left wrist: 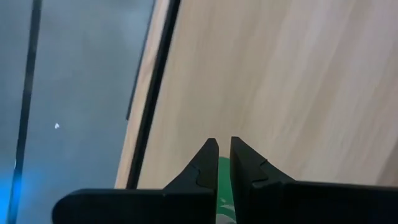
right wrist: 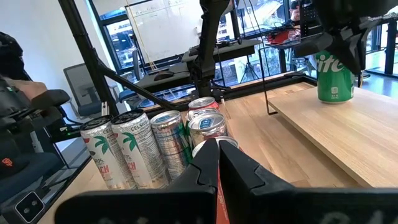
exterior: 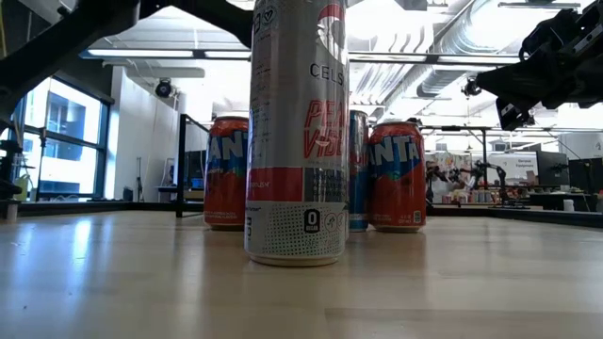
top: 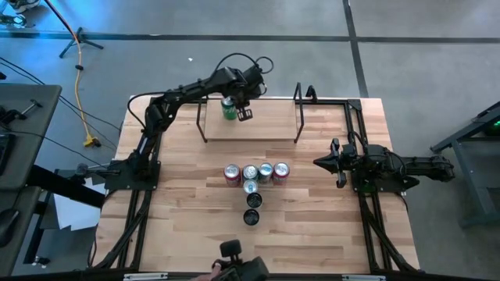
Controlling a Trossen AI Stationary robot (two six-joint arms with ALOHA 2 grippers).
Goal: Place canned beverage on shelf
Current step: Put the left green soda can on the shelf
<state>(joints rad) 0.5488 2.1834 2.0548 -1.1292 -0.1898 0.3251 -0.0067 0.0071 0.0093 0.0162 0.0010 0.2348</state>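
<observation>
A green canned beverage (top: 228, 108) stands upright on the left part of the shelf (top: 258, 126), a pale board with black wire uprights at the table's far side. The right wrist view also shows the can (right wrist: 334, 79) on the board (right wrist: 336, 134). My left gripper (top: 245, 114) is shut, with nothing between its fingers (left wrist: 208, 158). It slants down over the can's top and right side; green shows behind the finger gap. My right gripper (top: 317, 162) waits shut at the table's right side. My left gripper (right wrist: 348, 53) stands shut close over the green can's top, slanting down from the table's left. Its own dark body hides the can's top, so I cannot tell whether it touches the can.
Several more cans (top: 251, 173) stand bunched at the table's middle, with a short row (top: 251, 203) running toward the near edge. In the low view a tall silver can (exterior: 297, 132) stands in front of two orange ones (exterior: 396, 174). The shelf board is bare right of the green can.
</observation>
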